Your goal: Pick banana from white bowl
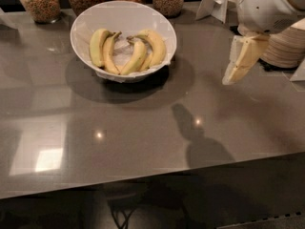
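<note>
The white bowl (81,25) stands at the back middle of the grey table, lined with crumpled white paper. In its left half lies the plump, pale greenish-yellow banana (97,46), joined at a dark stem to a slimmer yellow one (109,57). A deeper-yellow cluster of curved bananas (151,47) lies in its right half. My gripper (230,79) hangs on the white arm at the right, pointing down and left above the table. It is empty, well to the right of the bowl and apart from it.
Several glass jars (40,2) of grains line the back edge behind the bowl. A stack of off-white plates (289,46) stands at the right behind the arm. A white folded card (212,5) stands at the back right. The table's front edge (143,178) runs across below.
</note>
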`<state>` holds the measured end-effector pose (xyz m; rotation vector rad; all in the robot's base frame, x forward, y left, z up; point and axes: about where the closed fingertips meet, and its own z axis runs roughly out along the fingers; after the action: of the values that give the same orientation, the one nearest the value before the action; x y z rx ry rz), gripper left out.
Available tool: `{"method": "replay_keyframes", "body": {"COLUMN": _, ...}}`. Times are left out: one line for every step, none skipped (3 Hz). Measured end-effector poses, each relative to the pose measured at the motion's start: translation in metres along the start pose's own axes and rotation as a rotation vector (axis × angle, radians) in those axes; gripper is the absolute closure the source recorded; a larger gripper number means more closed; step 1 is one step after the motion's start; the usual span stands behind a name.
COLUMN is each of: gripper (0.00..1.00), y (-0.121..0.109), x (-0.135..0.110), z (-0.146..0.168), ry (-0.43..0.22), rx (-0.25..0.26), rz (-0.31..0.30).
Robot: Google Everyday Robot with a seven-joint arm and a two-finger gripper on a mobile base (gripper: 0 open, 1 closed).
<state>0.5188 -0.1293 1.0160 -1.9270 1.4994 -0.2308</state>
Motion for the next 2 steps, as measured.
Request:
{"method": "replay_keyframes", "body": {"gripper": 0.0, "y": -0.041, "x": -0.04, "z": 0.031, "ry": -0.104, "rx": -0.007, "rz": -0.251}}
{"method": "replay_keyframes", "body": {"gripper": 0.0, "y": -0.063, "x": -0.068, "z": 0.019, "ry": -0.139, "rx": 0.029, "rz": -0.37}}
